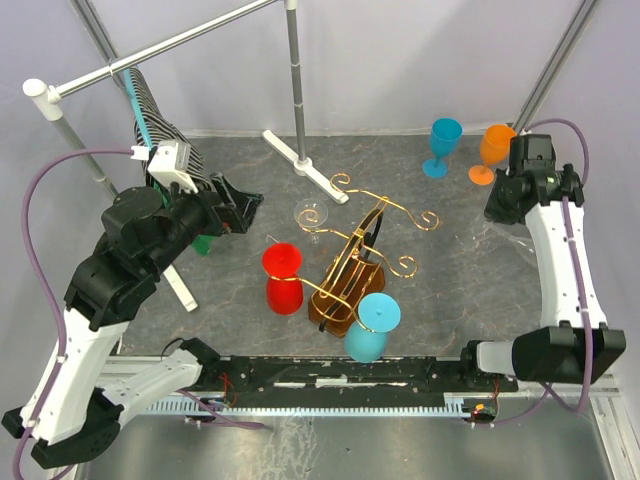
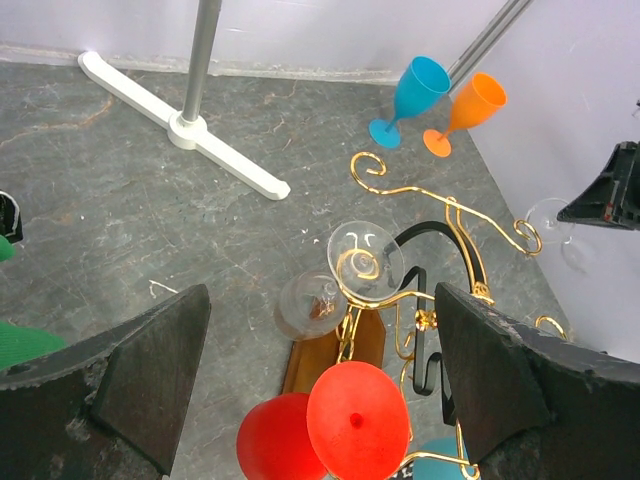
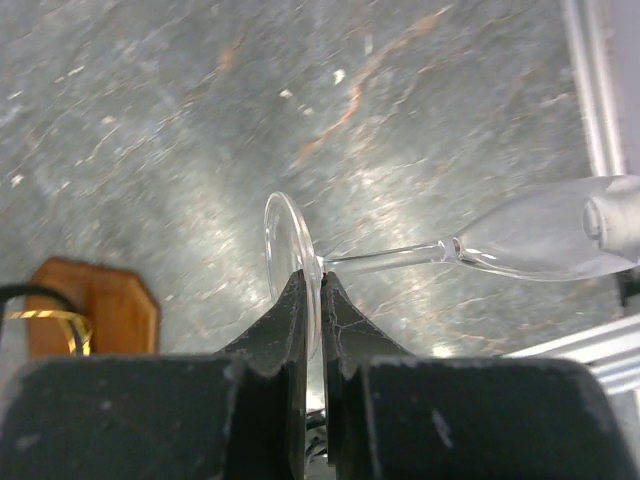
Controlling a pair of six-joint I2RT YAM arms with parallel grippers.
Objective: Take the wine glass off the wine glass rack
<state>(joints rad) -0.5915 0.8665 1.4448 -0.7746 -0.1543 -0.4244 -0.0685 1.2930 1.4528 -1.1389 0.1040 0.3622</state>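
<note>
At mid-table, the wine glass rack (image 1: 352, 262) is standing on its brown base, its gold scroll arms carrying a red glass (image 1: 283, 275) and a light-blue glass (image 1: 375, 325). Right of it and well apart, a clear wine glass (image 3: 540, 240) is hanging sideways above the tabletop (image 3: 150, 120). The right gripper (image 3: 320, 290) is pinching its thin round foot (image 3: 285, 245) between nearly closed fingers. The left gripper (image 2: 322, 300) is gaping wide, holding nothing.

The wine glass rack (image 1: 352, 262) stands mid-surface (image 1: 450, 275). On it hang the first glass (image 1: 283, 275) at its left, the second glass (image 1: 372, 325) at its near end and the third glass (image 1: 311, 215) at its far-left. Behind, far right, one goblet (image 1: 441, 145) stands left of the other goblet (image 1: 493, 152). The pole foot (image 1: 300, 162) lies behind-left.
</note>
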